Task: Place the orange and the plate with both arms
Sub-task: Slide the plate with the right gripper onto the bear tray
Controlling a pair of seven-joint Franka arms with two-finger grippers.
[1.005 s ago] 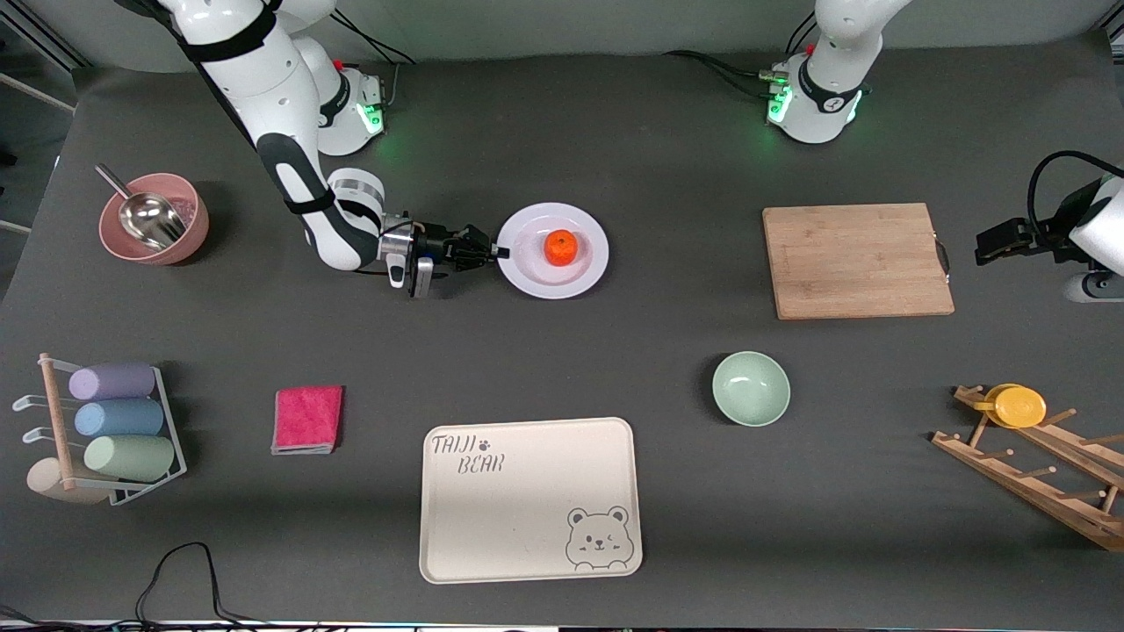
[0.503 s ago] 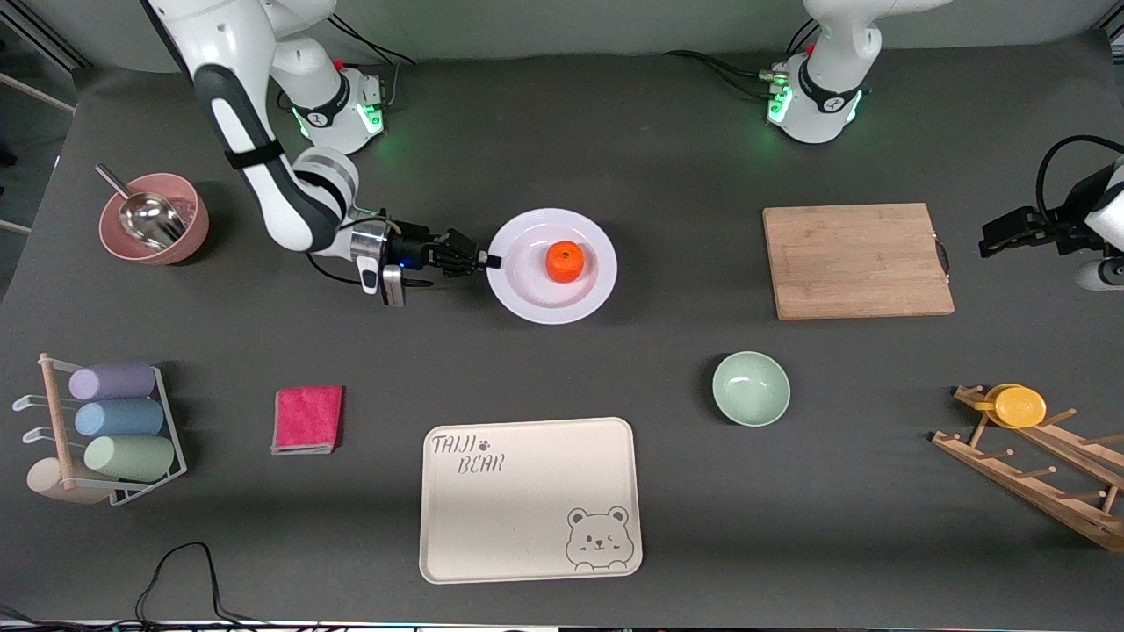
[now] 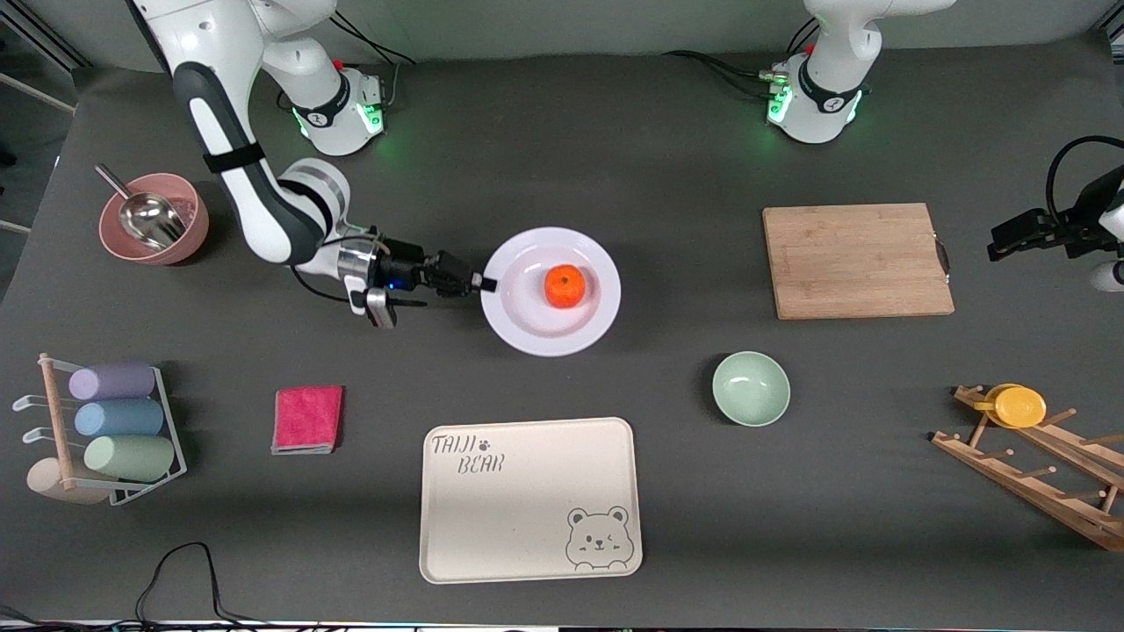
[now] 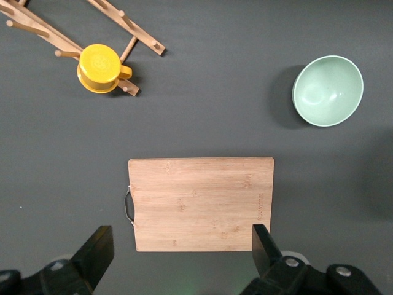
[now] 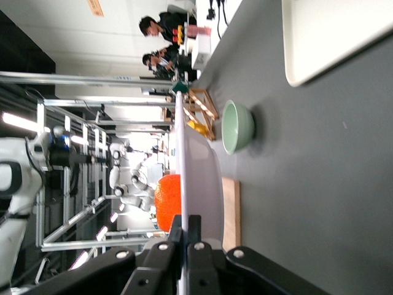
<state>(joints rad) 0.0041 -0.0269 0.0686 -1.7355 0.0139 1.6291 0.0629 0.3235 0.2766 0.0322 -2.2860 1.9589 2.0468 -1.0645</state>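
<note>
The white plate (image 3: 551,291) is held above the table with the orange (image 3: 564,286) on it. My right gripper (image 3: 481,283) is shut on the plate's rim at the side toward the right arm's end. In the right wrist view the plate (image 5: 199,178) shows edge-on between the fingers (image 5: 194,226), with the orange (image 5: 167,201) resting on it. My left gripper (image 4: 181,239) is open and empty, high over the wooden cutting board (image 4: 201,203); its arm waits at the left arm's end of the table (image 3: 1045,235).
A cutting board (image 3: 856,260), a mint-green bowl (image 3: 751,388), a cream bear tray (image 3: 529,499), a pink cloth (image 3: 307,420), a pink bowl with a scoop (image 3: 154,218), a rack of rolls (image 3: 110,430) and a wooden rack with a yellow cup (image 3: 1019,406).
My right gripper has lifted the plate with the orange off the table and carried it toward the bear tray. The left arm has drawn back slightly toward its end.
</note>
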